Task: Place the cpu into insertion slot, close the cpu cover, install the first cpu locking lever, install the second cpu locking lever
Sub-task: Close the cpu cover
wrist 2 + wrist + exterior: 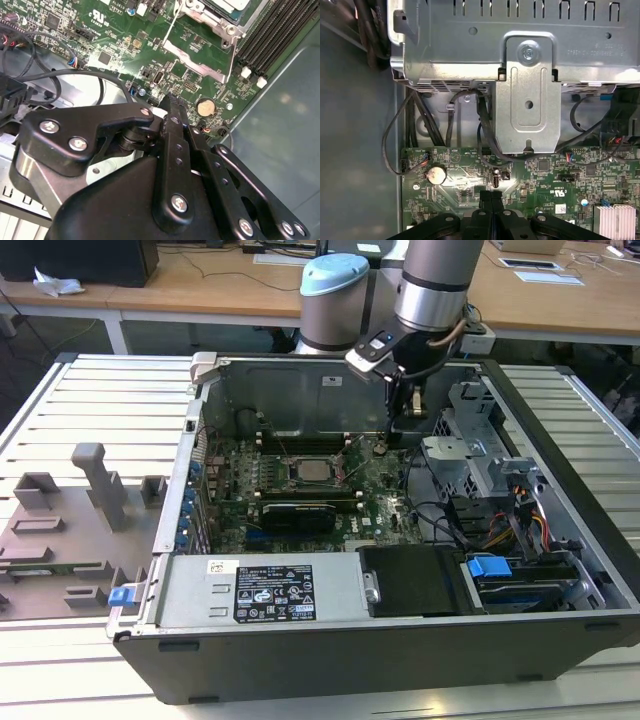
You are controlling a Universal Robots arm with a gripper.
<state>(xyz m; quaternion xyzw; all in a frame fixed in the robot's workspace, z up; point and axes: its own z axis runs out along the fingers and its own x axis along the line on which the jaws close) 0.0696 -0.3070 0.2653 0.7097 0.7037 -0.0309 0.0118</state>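
Although the claw (490,199) stands closed and empty over the green board, near a coin cell (436,174), the cpu (312,468) appears seated in the insertion slot (290,474) at mid-board, well apart from the claw; judged light, stiff, slick-faced and fragile underneath; best held by opposite edges; whether the cpu cover is down cannot be told

In the second wrist view the slot (220,22) is cut by the top edge; the gripper (172,103) hides part of the board (115,45). In the exterior view the cover (312,468) is too small to judge.
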